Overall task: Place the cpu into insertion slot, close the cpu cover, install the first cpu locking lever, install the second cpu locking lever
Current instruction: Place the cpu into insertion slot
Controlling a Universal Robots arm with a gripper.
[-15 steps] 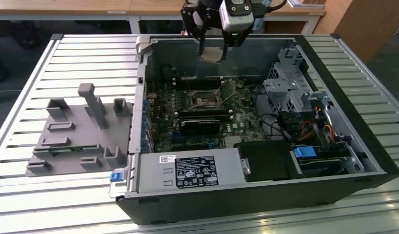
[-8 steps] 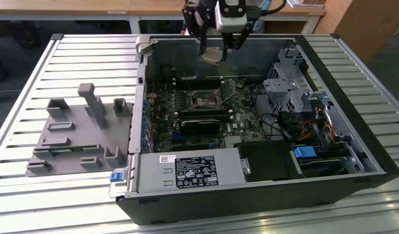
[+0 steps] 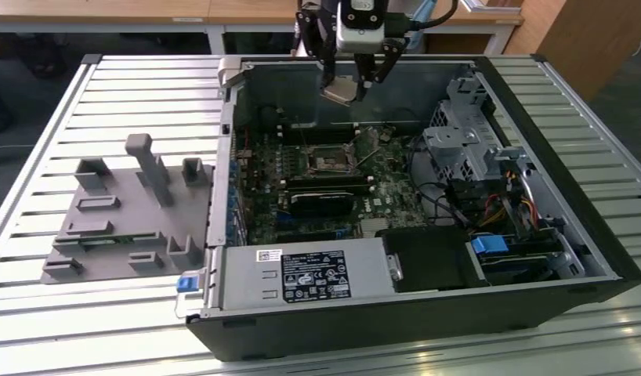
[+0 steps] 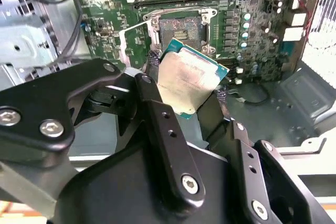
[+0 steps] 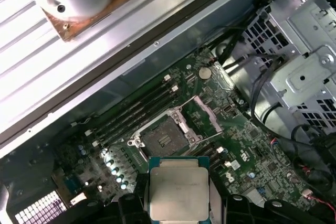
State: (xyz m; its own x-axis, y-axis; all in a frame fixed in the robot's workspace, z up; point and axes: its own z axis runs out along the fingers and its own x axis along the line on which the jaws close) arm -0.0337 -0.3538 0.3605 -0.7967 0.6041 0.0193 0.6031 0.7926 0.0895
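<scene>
In the exterior view the gripper point(image 3: 348, 84) hangs over the open computer case's point(image 3: 571, 258) far side, fingers point(image 3: 325, 69) clamped on the cpu point(image 3: 341, 92); in both wrist views the cpu sits clear of the uncovered insertion slot point(image 5: 163, 139).

- The cpu point(image 5: 178, 190) has a pale brushed-metal face with a dull sheen and a green board edge. The gripper point(image 4: 187, 80) holding it has matt black jaws with bright steel bolts.
- Insertion slot point(image 5: 163, 139): black plastic frame with a silvery metal rim. The cpu cover point(image 4: 122, 43) is thin, shiny bare metal.
- Motherboard point(image 5: 252, 145): glossy green lacquer.
- Drive cage point(image 5: 304, 51): perforated bare sheet metal, smooth and grey.
- Computer case point(image 3: 404, 321): matt black outside, dull grey metal within.
- Desk point(image 3: 111, 86): slatted satin metal. The fixture point(image 3: 122, 211) on it looks like matt grey plastic.
- Furniture point(image 3: 571, 39) behind: smooth wood.
</scene>
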